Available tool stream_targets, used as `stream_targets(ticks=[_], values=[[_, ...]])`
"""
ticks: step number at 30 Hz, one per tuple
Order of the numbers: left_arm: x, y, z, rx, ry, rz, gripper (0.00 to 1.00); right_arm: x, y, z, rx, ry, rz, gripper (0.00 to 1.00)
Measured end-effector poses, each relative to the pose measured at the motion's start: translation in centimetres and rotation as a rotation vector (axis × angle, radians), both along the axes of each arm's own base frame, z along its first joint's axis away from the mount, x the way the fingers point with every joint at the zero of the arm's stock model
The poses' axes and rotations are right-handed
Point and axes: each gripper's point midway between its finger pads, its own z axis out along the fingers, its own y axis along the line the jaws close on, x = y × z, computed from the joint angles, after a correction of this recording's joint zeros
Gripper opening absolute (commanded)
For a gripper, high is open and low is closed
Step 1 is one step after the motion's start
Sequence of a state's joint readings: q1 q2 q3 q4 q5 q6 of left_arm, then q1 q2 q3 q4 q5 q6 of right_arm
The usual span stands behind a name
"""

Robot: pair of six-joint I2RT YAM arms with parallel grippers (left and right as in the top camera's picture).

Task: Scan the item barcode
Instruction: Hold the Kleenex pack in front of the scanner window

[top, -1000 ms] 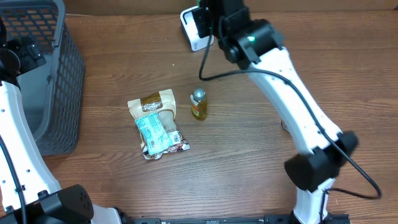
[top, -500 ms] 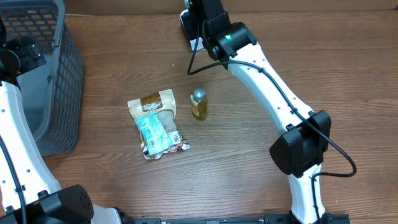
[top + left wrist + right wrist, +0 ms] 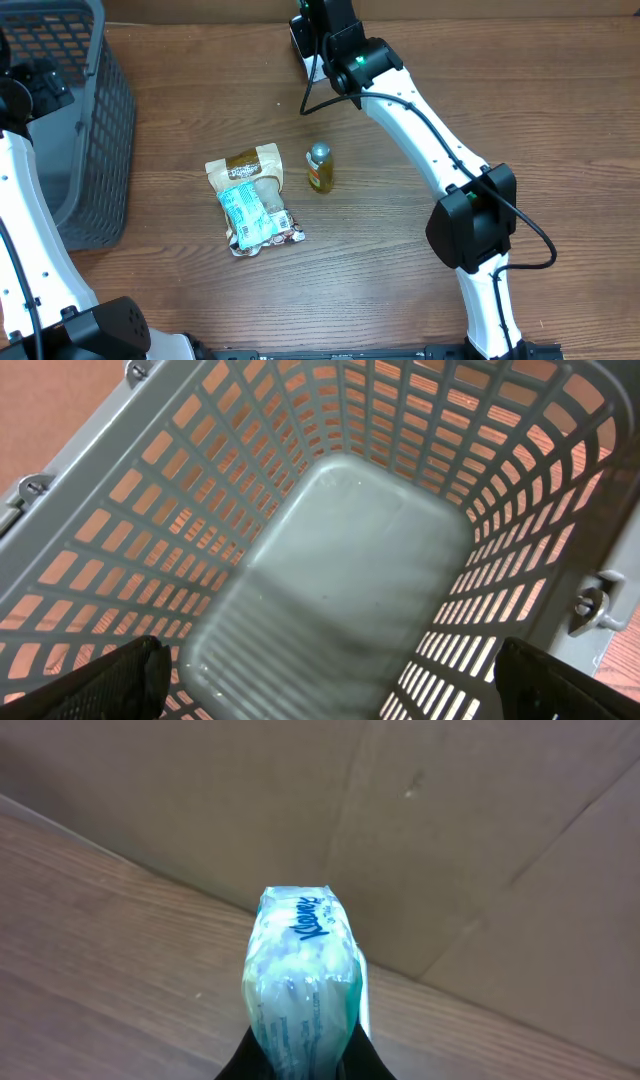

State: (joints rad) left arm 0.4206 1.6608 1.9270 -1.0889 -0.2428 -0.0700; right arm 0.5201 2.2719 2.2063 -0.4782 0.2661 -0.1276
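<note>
**Overhead view.** The right arm reaches across the bench to its far edge, wrist near the middle of that edge. The right jaws are hidden under the wrist here. A white-edged object shows just beside the wrist; whether it is the held item or a scanner cannot be told. A snack bag and a small bottle rest near the bench centre, untouched. The left arm stands at the left edge, its wrist over the grey basket.

**Left wrist view.** The left jaws are spread wide and hold nothing. They hang above the basket, whose floor carries no item.

**Right wrist view.** The right jaws are clamped on the lower end of a tissue pack, which is held clear of the bench and points toward the cardboard wall behind the far edge. Only the brand lettering faces the camera; no barcode and no scanner is visible.

**Task status.** Pickup and lift are judged complete. The scan itself is not confirmed: the barcode face must yet be presented to the reader.
</note>
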Motion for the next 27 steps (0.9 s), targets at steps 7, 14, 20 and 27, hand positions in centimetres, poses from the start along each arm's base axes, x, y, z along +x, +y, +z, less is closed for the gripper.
stream_targets(ticks=[7, 14, 20, 27], values=[[0.0, 0.0, 0.0, 0.000, 0.000, 0.000, 1.00, 1.6, 0.2, -1.0, -0.066, -0.058, 0.033, 0.04], [0.0, 0.0, 0.0, 0.000, 0.000, 0.000, 0.99, 2.6, 0.8, -3.0, -0.124, -0.080, 0.065, 0.04], [0.0, 0.0, 0.0, 0.000, 0.000, 0.000, 1.00, 2.8, 0.8, -3.8, -0.143, -0.077, 0.072, 0.04], [0.0, 0.0, 0.0, 0.000, 0.000, 0.000, 0.99, 2.9, 0.8, -4.1, -0.145, -0.074, 0.071, 0.04]])
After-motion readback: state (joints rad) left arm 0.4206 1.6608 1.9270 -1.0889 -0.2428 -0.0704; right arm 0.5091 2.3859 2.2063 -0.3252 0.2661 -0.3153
